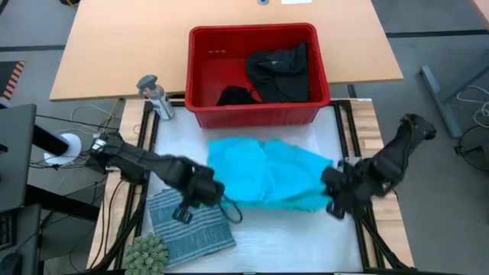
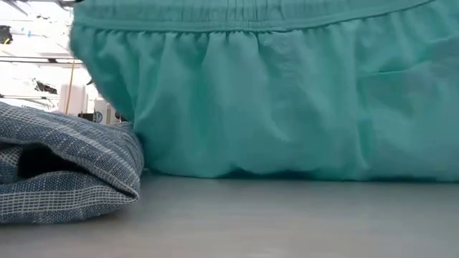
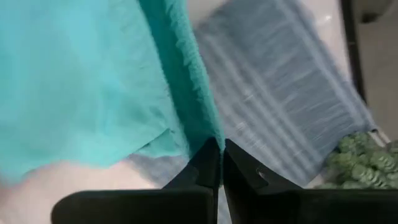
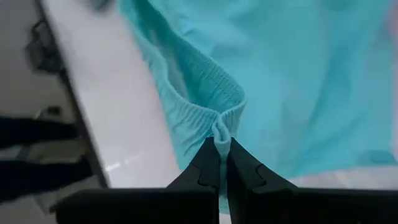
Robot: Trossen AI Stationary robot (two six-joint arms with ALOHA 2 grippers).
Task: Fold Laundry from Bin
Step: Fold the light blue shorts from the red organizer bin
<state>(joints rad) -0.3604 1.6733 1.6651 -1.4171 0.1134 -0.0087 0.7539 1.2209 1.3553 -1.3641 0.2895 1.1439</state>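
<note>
A bright turquoise garment is spread between my two grippers over the white table mat; in the low view it hangs as a curtain with its gathered waistband on top. My left gripper is shut on its left end, my right gripper shut on its right end. A folded blue-grey striped garment lies flat at the near left. The red bin stands at the far side with black garments inside. My left gripper pinches the turquoise garment's edge between its two fingertips. The cloth runs away from the fingers, held above the striped garment. My right gripper pinches the ribbed elastic waistband between its two fingertips, bunching it into a small fold. The cloth spreads away from the fingers over the mat.
A small grey bottle stands left of the bin. A green succulent-like plant sits at the near left corner. Black frame rails run along both sides of the mat. The wooden table extends behind the bin.
</note>
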